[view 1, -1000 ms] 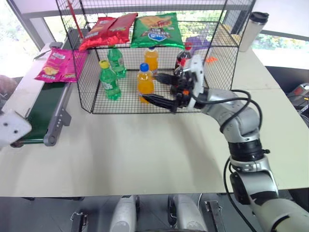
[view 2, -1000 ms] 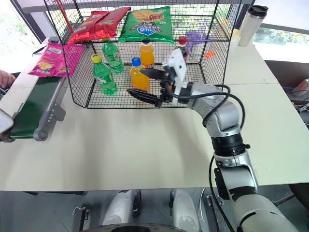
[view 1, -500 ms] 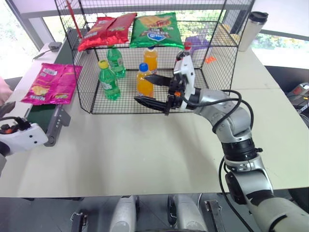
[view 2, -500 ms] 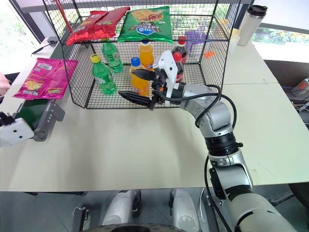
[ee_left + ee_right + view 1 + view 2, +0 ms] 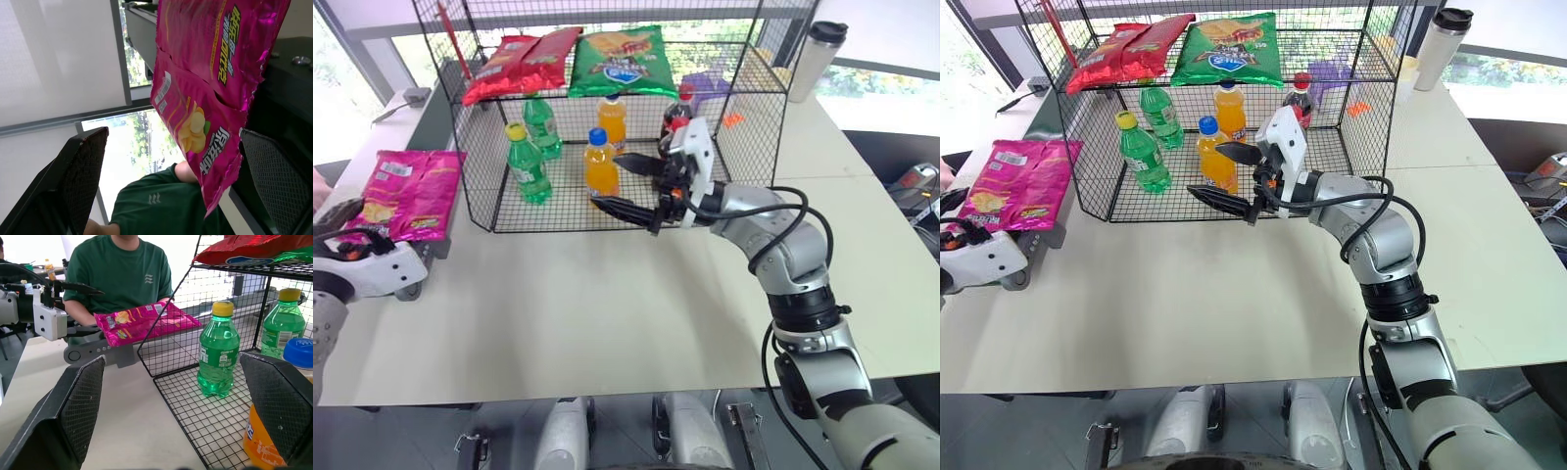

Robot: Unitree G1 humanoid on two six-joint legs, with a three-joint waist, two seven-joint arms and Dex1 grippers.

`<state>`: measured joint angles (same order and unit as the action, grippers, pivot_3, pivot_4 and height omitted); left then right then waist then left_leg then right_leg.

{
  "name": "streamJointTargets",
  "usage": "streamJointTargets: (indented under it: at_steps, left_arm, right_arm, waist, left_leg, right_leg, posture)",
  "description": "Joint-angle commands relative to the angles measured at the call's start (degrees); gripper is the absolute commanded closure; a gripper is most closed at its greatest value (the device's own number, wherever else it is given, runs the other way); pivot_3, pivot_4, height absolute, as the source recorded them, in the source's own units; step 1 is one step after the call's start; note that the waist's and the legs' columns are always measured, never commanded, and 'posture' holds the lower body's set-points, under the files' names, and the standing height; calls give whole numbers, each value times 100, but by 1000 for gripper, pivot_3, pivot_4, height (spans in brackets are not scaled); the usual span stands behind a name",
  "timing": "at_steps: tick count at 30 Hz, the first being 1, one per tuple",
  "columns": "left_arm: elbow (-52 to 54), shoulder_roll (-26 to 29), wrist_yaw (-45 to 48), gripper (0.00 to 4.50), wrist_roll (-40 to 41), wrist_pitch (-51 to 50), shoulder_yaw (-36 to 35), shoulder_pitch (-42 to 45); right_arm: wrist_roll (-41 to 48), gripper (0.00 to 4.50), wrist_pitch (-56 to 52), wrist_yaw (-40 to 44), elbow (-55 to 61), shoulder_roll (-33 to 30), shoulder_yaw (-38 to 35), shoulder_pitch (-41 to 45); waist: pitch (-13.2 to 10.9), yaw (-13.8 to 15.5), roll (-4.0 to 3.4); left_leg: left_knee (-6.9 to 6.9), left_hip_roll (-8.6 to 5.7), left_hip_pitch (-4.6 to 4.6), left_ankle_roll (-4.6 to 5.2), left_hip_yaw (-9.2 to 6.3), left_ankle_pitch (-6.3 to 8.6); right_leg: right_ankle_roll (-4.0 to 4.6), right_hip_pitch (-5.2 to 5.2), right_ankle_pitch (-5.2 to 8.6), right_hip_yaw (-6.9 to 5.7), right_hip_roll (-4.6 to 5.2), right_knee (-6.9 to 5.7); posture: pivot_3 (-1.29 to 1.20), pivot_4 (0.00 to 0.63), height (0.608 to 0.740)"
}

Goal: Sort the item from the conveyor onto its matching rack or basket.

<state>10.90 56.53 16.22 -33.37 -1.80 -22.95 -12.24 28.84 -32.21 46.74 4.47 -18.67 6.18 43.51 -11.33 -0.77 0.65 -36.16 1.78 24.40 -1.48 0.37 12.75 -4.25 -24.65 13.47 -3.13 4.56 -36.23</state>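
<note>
The pink snack bag (image 5: 406, 194) lies flat at the near end of the conveyor (image 5: 1038, 235), right at the edge by the grey end piece. It hangs a little over that end. The left hand (image 5: 350, 227) is just in front of the bag, with its two black fingers wide open and nothing between them. In the left wrist view the bag (image 5: 215, 83) sits between the two open fingers, but it is not pinched yet. So the step now, I think, is reaching for the bag. Next, the left hand needs to slide its fingers around the bag's near edge and close on it. The bag is thin and crinkly, so it could slip or fold. Beside the conveyor stands the big black wire rack (image 5: 759, 93) on the counter (image 5: 607, 304). Its top shelf holds red chip bags (image 5: 514, 61) and a green chip bag (image 5: 619, 61), so the pink bag likely belongs up there. Drink bottles (image 5: 527, 162) stand on the floor of the rack. The right hand (image 5: 631, 186) hovers in front of the rack, open and empty. A person in a green shirt (image 5: 120, 274) stands behind the conveyor.
</note>
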Motion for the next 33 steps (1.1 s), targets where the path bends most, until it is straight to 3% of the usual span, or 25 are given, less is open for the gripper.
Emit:
streamJointTargets:
  at_steps: [1, 12, 33]
  left_arm:
    - [-83, -31, -24, 34, -42, -4, 38, 135]
    - [745, -470, 378, 34, -149, -515, -277, -564]
    - [-264, -434, -196, 34, -478, -459, 566, 613]
  right_arm:
    - [9, 0, 62, -36, 300, -37, -103, 29]
    - [-98, 0, 181, -61, 268, -79, -77, -68]
    - [-159, 0, 207, -168, 353, -81, -117, -111]
  waist:
    - [0, 1, 0]
    - [1, 16, -1]
    - [3, 15, 1]
  left_leg:
    - [0, 0, 0, 0, 0, 0]
    - [-6, 1, -5, 0, 0, 0]
    - [-11, 1, -15, 1, 2, -1]
  right_leg:
    - [0, 0, 0, 0, 0, -1]
    - [0, 3, 0, 1, 1, -8]
    - [1, 10, -1, 0, 1, -26]
  posture:
    - [0, 150, 740]
    - [0, 150, 740]
    - [0, 150, 740]
